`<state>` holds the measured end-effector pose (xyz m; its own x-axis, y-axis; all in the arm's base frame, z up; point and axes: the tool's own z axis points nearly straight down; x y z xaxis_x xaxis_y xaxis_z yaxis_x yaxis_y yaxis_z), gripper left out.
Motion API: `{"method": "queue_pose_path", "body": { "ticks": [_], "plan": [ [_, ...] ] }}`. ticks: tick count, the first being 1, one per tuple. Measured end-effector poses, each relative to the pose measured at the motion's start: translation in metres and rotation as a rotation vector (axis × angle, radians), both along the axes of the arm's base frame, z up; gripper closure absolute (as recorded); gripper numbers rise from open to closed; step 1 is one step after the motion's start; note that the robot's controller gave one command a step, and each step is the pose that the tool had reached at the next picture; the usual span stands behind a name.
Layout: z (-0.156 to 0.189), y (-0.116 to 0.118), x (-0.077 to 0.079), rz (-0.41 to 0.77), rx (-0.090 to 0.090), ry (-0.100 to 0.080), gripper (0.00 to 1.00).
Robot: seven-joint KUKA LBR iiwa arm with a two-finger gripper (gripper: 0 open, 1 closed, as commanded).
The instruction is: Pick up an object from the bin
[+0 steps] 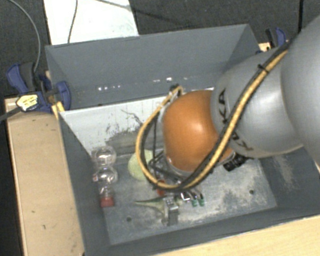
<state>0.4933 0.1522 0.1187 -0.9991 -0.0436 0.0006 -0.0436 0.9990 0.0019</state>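
My gripper (172, 207) reaches down to the bin floor near the front middle, below the arm's orange cover. Just to its left lies a thin olive-green pointed thing (147, 202), touching or nearly touching the gripper's tip. A pale yellow-green ball (136, 167) lies a little further back and left, partly hidden behind the cables and the cover. At the left of the bin lies a clear bulbous bottle-like thing with a red end (104, 175), well apart from the gripper.
The arm and its orange cover hang over the bin's middle and right, hiding the floor beneath. Bare scuffed floor shows at the front right and along the back left wall.
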Motion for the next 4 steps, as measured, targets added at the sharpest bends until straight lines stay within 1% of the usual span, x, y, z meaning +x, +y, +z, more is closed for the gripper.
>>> {"method": "queue_pose_path", "body": {
  "ticks": [1,2,3,4],
  "plan": [
    [-0.040,-0.012,0.025,-0.384,0.005,0.001,1.00],
    [-0.040,-0.012,0.025,-0.385,0.005,0.001,1.00],
    [-0.010,-0.014,0.026,-0.376,0.000,0.006,1.00],
    [0.031,-0.016,0.031,-0.374,0.004,-0.004,1.00]
  ]
}}
